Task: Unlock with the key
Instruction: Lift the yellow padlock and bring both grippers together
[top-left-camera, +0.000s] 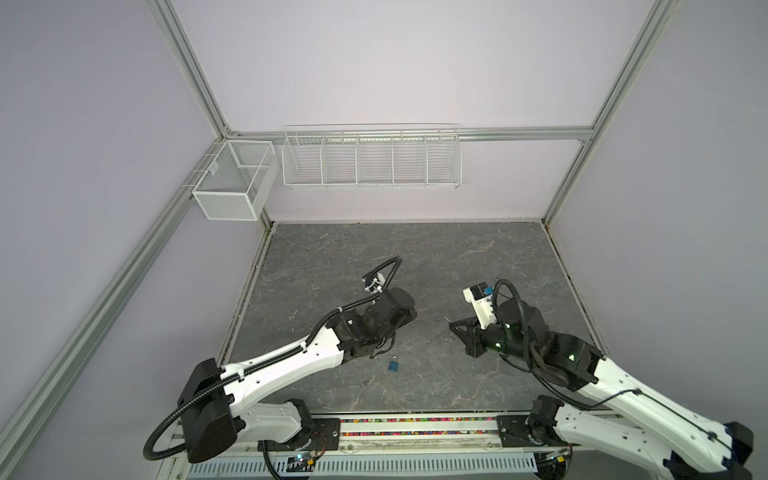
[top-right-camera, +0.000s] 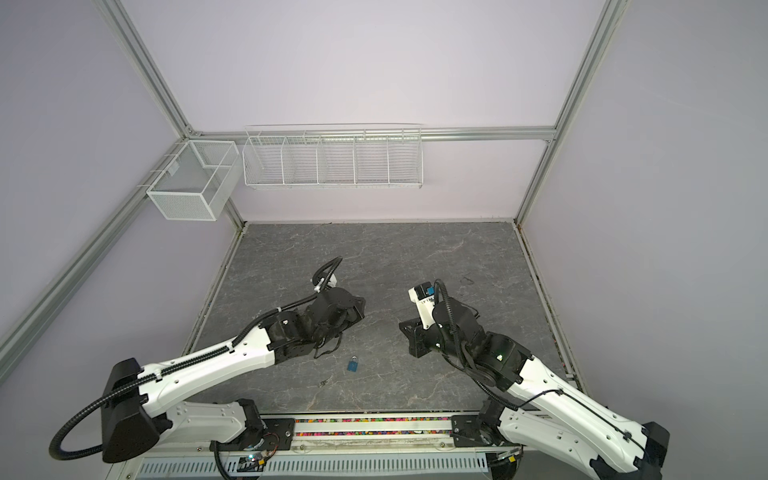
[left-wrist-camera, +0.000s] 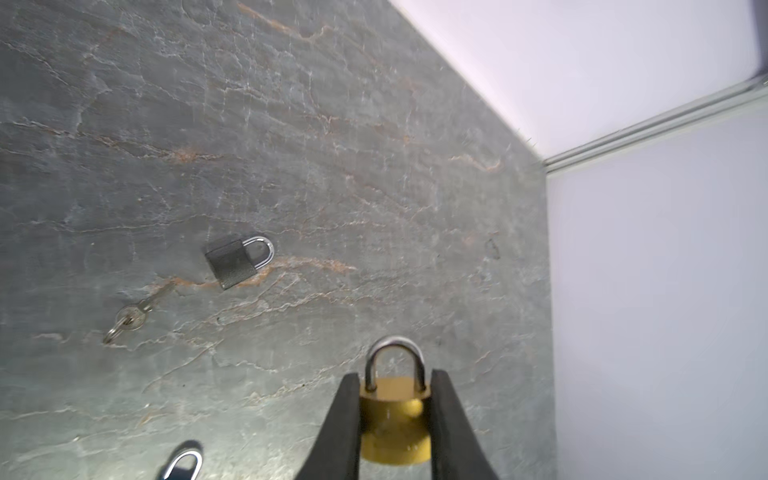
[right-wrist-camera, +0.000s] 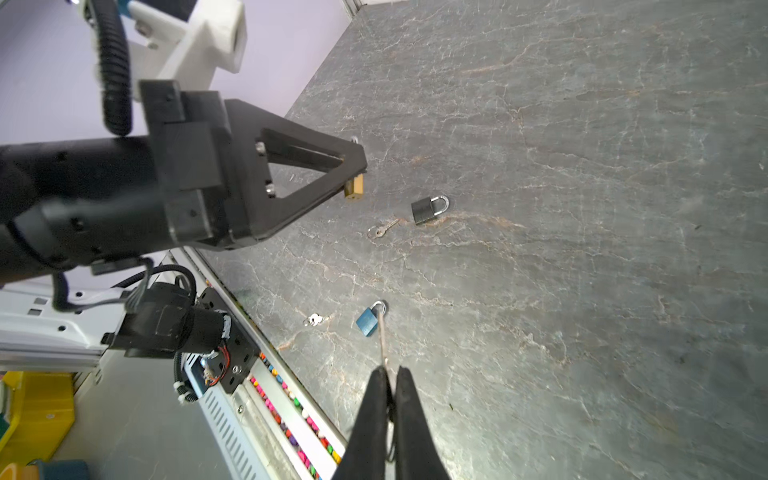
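Two grips noted. Our left gripper (left-wrist-camera: 395, 374) clamps the brass padlock (left-wrist-camera: 392, 428) by its sides. Our right gripper (right-wrist-camera: 390, 370) pinches the key (right-wrist-camera: 381, 336), blade forward. We judge the padlock well ahead, roughly along the blade's line.

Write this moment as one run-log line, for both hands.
left hand: holds gold padlock | right hand: holds key | key not yet in gold padlock | table: blue padlock, black padlock

Grey veined tabletop (top-left-camera: 374, 249): blue padlock (top-left-camera: 393, 365) with one ringed key (right-wrist-camera: 314, 319) nearby, dark padlock (right-wrist-camera: 423, 212) with another ringed key (right-wrist-camera: 382, 229) nearby.
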